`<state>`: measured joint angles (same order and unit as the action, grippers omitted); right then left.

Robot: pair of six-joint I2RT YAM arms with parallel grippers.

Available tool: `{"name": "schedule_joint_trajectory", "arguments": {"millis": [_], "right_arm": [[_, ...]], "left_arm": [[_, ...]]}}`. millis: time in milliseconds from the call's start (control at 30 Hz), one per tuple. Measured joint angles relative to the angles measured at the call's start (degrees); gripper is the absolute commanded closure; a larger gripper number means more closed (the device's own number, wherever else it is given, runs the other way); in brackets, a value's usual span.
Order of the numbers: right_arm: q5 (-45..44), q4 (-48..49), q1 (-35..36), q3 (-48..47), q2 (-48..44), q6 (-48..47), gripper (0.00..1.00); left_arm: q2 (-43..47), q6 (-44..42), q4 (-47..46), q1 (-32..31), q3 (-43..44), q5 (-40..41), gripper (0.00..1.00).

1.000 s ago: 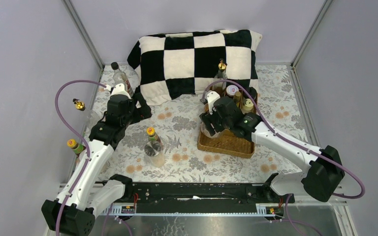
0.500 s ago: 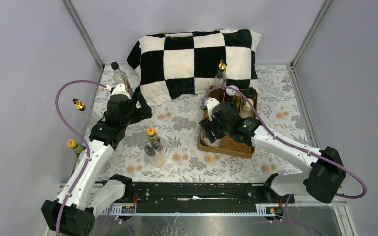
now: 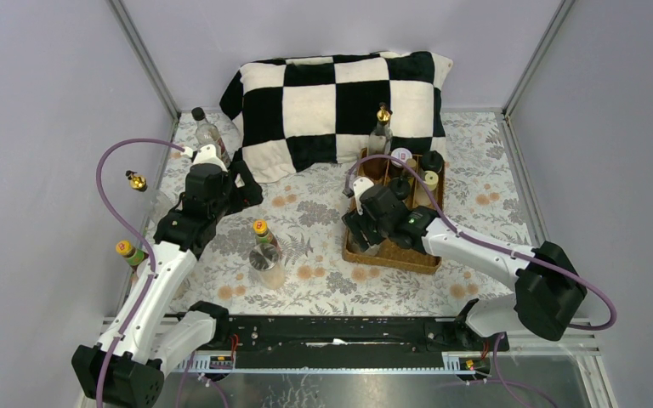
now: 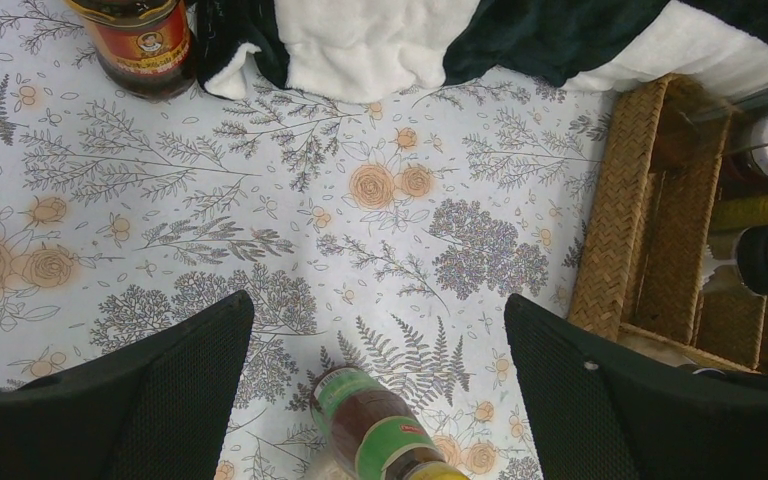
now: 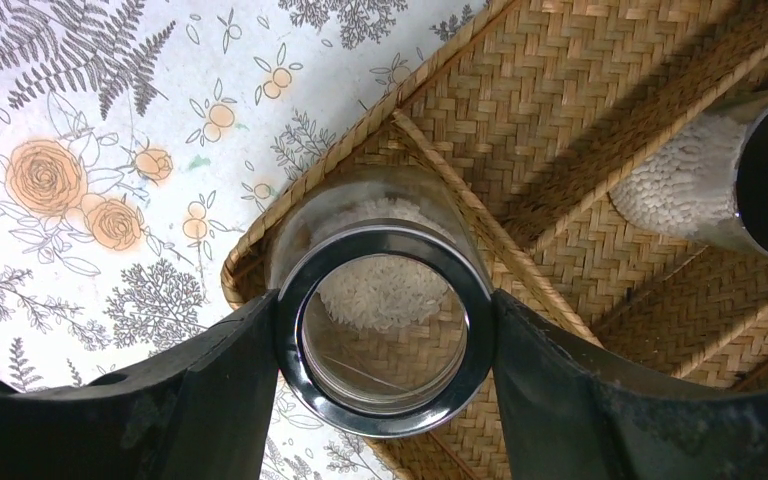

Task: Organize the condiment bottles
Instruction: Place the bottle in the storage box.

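Observation:
My right gripper (image 3: 364, 229) is shut on a short clear jar (image 5: 385, 290) with a black-rimmed lid and white grains inside. It holds the jar in the near left corner compartment of the wicker tray (image 3: 408, 255). Several other bottles stand in the tray's far compartments, among them a tall gold-topped one (image 3: 383, 127). My left gripper (image 4: 377, 305) is open and empty above the table. A green-labelled, yellow-capped bottle (image 4: 375, 425) stands below and between its fingers, untouched; it also shows in the top view (image 3: 260, 236).
A clear jar (image 3: 269, 267) stands next to the yellow-capped bottle. A black-capped bottle (image 3: 204, 129), a gold-topped one (image 3: 137, 181) and a yellow-capped one (image 3: 127, 252) stand along the left side. A checkered pillow (image 3: 340, 98) lies at the back. A red-labelled jar (image 4: 140, 45) is by the pillow.
My right gripper has moved left and toward the near edge with the jar, down into the tray's near left corner. The left arm has not moved.

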<state>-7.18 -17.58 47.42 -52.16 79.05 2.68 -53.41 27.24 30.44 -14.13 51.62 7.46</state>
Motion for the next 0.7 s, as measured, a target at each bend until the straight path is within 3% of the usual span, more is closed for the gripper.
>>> {"name": "schedule_joint_trajectory", "arguments": {"millis": [100, 300, 567, 700], "right_arm": [[-0.1, 0.8, 0.0, 0.3, 0.1, 0.4, 0.21], [-0.3, -0.2, 0.2, 0.3, 0.1, 1.7, 0.01], [-3.3, -6.9, 0.4, -3.9, -4.4, 3.2, 0.01], [-3.7, -9.2, 0.6, -9.1, -9.6, 4.0, 0.06]], "left_arm": [[0.0, 0.0, 0.0, 0.0, 0.0, -0.2, 0.01], [0.0, 0.0, 0.0, 0.0, 0.0, -0.2, 0.01], [-0.5, 0.0, 0.0, 0.0, 0.0, -0.3, 0.01], [-1.1, 0.0, 0.1, 0.0, 0.1, 0.0, 0.01]]}}
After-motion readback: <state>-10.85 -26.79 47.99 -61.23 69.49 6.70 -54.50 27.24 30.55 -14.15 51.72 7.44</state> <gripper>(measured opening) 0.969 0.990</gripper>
